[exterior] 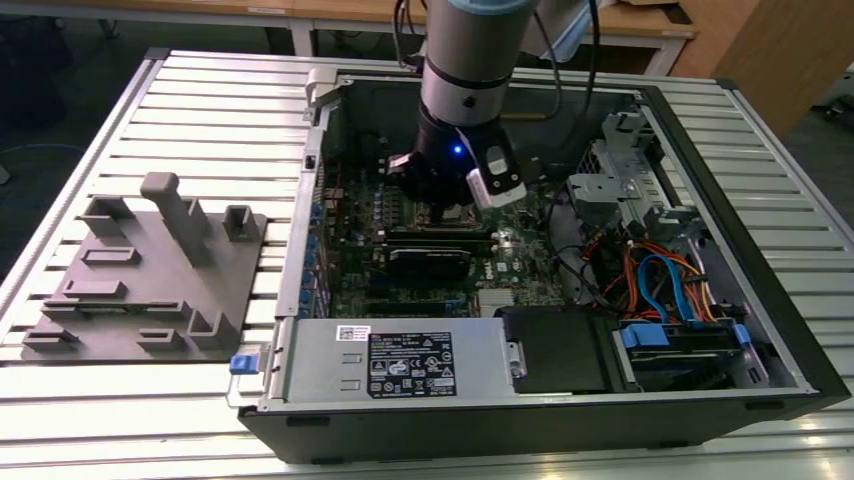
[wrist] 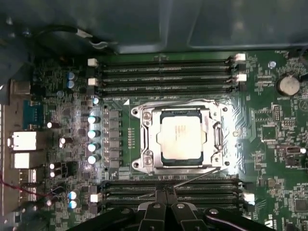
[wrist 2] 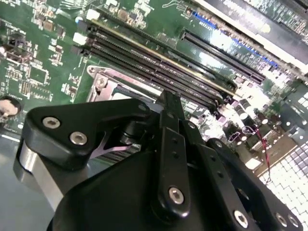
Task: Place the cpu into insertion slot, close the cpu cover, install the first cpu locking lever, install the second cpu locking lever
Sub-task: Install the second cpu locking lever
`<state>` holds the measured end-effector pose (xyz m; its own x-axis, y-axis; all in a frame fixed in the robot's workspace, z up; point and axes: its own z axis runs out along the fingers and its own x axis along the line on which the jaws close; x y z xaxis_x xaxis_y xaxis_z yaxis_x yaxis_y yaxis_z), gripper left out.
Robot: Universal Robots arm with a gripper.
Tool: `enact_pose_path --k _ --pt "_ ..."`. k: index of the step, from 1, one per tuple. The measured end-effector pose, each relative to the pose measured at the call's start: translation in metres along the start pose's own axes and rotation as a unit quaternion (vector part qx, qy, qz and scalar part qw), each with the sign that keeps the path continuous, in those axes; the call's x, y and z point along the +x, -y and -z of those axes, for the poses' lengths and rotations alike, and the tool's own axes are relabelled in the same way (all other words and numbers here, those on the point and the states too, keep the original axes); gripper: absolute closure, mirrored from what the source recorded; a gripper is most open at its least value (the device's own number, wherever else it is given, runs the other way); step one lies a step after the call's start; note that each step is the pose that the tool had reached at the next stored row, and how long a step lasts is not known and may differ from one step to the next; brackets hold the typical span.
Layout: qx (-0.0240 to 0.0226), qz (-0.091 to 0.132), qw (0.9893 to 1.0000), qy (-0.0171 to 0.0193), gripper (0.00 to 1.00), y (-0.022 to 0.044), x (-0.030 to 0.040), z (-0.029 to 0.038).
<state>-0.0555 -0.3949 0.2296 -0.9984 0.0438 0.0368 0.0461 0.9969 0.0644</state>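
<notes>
Fingers (wrist: 165, 193) together — tips hiding lever

We see a table (exterior: 160, 90) of pale ribbed metal slats carrying two things. The open computer case (exterior: 747, 330) lies on its side towards the exterior view's right. Just beside it, on the exterior view's left, rests a grey fixture tray (exterior: 147, 285) with upright blocks, possibly moulded plastic.
</notes>
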Motion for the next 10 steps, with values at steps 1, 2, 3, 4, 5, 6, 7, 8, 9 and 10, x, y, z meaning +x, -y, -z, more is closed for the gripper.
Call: enact_pose_path --k 1,2,3,4,5,6,7,8,9,10 --pt "-0.0007 0.000 1.0000 -0.0011 0.90 0.0004 0.0003 -0.0004" --pt "-0.0019 0.000 1.0000 -0.0023 0.90 0.0006 0.0008 -0.0006" --pt "-0.0036 0.000 1.0000 -0.0031 0.90 0.0007 0.0013 -0.0009" --pt "-0.0052 0.000 1.0000 -0.0039 0.90 0.0009 0.0019 -0.0012" --pt "-0.0068 0.000 1.0000 -0.0045 0.90 0.0012 0.0028 -0.0015" --pt "-0.0082 0.000 1.0000 -0.0050 0.90 0.0018 0.0036 -0.0018" --pt "-0.0097 0.000 0.9999 -0.0055 0.90 0.0026 0.0042 -0.0022" --pt "-0.0111 0.000 0.9999 -0.0059 0.90 0.0037 0.0047 -0.0024" --pt "-0.0129 0.000 0.9999 -0.0062 0.90 0.0050 0.0053 -0.0027" --pt "-0.0150 0.000 0.9999 -0.0064 0.90 0.0063 0.0059 -0.0030"
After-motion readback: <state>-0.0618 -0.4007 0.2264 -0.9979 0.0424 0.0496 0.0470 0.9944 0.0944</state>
